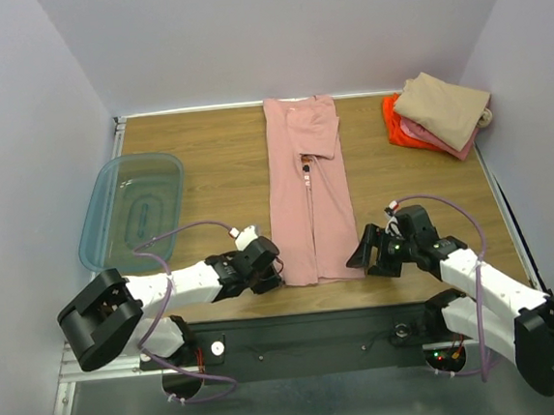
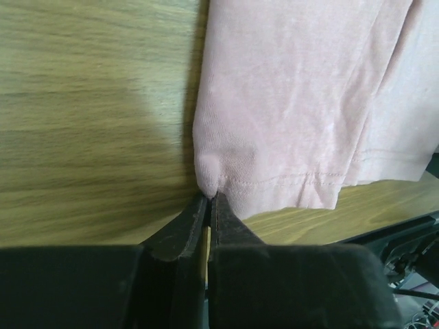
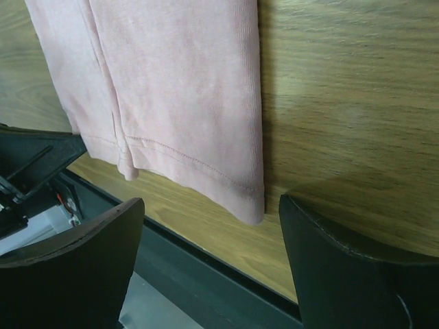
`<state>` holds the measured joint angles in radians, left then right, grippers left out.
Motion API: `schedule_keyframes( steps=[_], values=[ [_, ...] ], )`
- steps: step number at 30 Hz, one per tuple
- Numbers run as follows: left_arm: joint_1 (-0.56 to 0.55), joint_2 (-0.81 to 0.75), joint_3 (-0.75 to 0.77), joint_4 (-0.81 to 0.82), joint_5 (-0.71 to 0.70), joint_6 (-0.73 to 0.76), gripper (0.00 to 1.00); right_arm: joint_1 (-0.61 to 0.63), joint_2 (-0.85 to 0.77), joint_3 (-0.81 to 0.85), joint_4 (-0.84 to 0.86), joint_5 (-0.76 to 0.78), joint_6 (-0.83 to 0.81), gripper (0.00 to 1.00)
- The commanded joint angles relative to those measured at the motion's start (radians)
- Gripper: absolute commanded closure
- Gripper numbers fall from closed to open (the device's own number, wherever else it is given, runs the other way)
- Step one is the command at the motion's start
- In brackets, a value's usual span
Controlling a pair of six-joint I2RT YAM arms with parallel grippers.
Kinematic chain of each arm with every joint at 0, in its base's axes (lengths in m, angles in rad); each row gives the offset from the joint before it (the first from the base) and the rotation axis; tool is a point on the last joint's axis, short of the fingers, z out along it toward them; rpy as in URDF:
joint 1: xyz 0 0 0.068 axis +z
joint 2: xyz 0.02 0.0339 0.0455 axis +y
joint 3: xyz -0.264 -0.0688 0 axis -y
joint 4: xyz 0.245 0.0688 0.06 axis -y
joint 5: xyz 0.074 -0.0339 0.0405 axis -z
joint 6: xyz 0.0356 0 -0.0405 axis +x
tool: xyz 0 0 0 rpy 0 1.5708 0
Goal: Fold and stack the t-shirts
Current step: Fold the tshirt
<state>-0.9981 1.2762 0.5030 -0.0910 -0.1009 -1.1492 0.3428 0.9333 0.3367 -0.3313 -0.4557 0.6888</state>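
**Pink tee (image 1: 307, 195) half done, pile (image 1: 438, 111) waits**

The pink tee lies in the mid of the table (image 1: 195, 156), folded into a long strip w/ its sides tucked in. The left gripper (image 2: 209, 200) is pressed together, pinching the tee's near left corner. The right gripper (image 3: 211, 205) is spread wide, one finger each side of the near right corner, not gripping yet. Done: tan, pink & orange tees sit folded in the pile, far right. Left to do, prob.: fold the strip short, then put it on the pile.
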Motion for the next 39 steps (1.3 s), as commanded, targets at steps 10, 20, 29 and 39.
schedule_keyframes(
  steps=[10,20,29,39],
  values=[
    [0.015,0.055,0.003,0.0,-0.013,0.026,1.0,0.012,0.085,-0.011,-0.052,0.135,-0.015,0.51],
    [0.003,-0.05,-0.05,0.025,0.021,0.008,1.0,0.013,0.018,-0.021,-0.067,0.1,0.008,0.99],
    [-0.123,-0.253,-0.141,0.03,0.046,-0.13,1.0,0.013,-0.243,0.038,-0.369,0.124,0.055,1.0],
    [-0.12,-0.207,-0.017,0.037,-0.034,-0.043,1.0,0.013,-0.225,0.096,-0.289,0.215,0.06,1.0]
  ],
)
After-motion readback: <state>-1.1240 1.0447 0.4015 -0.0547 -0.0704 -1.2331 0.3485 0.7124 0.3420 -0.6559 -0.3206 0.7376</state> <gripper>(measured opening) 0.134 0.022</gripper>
